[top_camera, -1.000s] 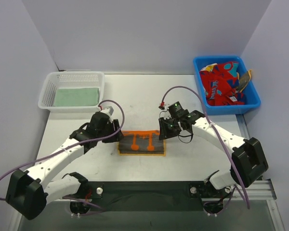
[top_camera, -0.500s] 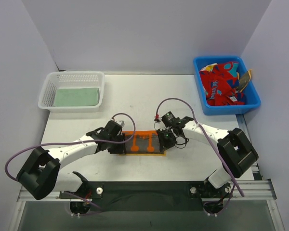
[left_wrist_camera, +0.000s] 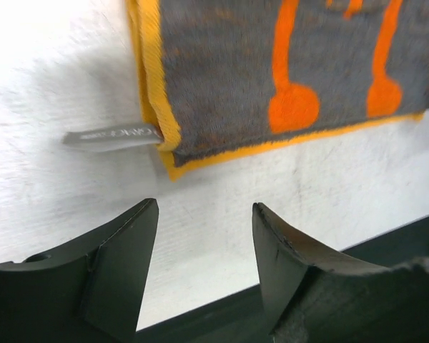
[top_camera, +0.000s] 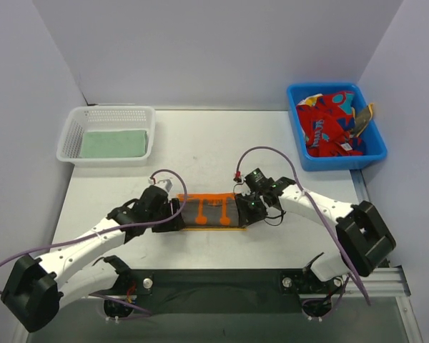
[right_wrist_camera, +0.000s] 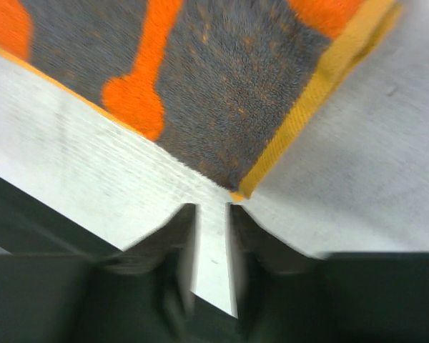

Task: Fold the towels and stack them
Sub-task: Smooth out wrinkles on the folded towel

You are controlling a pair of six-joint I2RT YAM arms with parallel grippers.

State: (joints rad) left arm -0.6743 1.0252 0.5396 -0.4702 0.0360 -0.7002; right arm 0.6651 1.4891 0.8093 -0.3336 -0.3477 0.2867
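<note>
A dark grey towel with orange marks (top_camera: 211,211) lies folded flat on the table between my grippers. My left gripper (top_camera: 174,215) is at its left end, low over the table. In the left wrist view the gripper (left_wrist_camera: 206,209) is open and empty, just off the towel's corner (left_wrist_camera: 286,78), where a grey label (left_wrist_camera: 111,136) sticks out. My right gripper (top_camera: 248,209) is at the towel's right end. In the right wrist view the gripper (right_wrist_camera: 212,209) has a narrow gap with bare table in it, just off the towel's corner (right_wrist_camera: 222,93).
A white mesh basket (top_camera: 70,136) at the back left holds a folded pale green towel (top_camera: 114,143). A blue bin (top_camera: 372,153) at the back right holds crumpled red towels (top_camera: 331,125). The dark table edge (top_camera: 214,275) runs close below the towel.
Both grippers came down onto the ends of the dark grey towel and have since drawn slightly outward off it. The towel lies flat in the same place.
</note>
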